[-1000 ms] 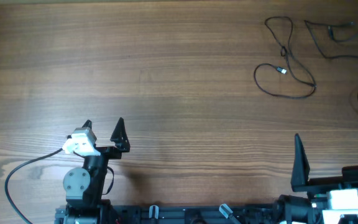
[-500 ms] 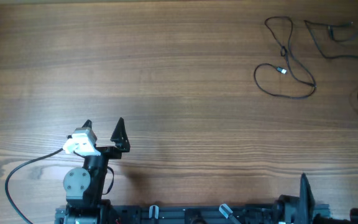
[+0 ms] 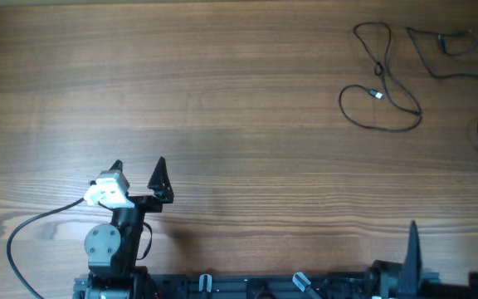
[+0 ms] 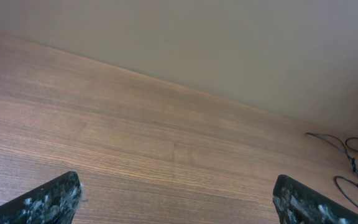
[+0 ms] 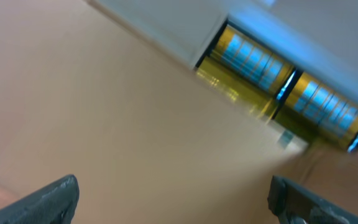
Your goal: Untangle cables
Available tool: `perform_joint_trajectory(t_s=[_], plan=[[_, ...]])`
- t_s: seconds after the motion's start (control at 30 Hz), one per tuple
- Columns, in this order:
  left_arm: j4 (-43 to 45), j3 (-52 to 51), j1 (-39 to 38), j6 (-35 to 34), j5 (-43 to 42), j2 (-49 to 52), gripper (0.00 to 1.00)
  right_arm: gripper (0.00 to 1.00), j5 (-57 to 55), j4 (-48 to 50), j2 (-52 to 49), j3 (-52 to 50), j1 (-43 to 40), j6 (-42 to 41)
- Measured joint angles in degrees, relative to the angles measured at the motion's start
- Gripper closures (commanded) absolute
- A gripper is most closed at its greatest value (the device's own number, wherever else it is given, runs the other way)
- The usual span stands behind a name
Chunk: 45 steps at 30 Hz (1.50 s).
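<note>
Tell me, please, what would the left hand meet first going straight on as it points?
Apparently the wall behind the table: the left hand faces bare table up to the far edge; the cables lie well off to its right.

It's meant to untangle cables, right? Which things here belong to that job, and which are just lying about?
Part of the job: thin black cables, far right; left tool and right tool, both open and empty.
Just there: wooden table; thicker black cord wired to the left arm.
</note>
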<state>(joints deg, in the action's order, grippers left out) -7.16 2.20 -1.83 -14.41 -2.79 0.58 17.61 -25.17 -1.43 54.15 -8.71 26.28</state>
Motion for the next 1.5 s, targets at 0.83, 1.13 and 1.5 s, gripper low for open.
perform_joint_trajectory(t_s=[0.83, 1.13, 1.5], plan=[[0.13, -0.02, 0.0, 0.2, 0.0, 0.0, 0.0, 0.0, -1.62, 26.12, -0.11, -53.05, 0.0, -36.44], [0.13, -0.02, 0.0, 0.2, -0.02, 0.0, 0.0, 0.0, -2.25, 26.1, -3.23, -53.59, 0.0, -36.09], [0.15, -0.02, 0.0, 0.2, 0.0, 0.0, 0.0, 0.0, -3.02, 26.1, 0.07, -53.68, 1.75, -26.95]])
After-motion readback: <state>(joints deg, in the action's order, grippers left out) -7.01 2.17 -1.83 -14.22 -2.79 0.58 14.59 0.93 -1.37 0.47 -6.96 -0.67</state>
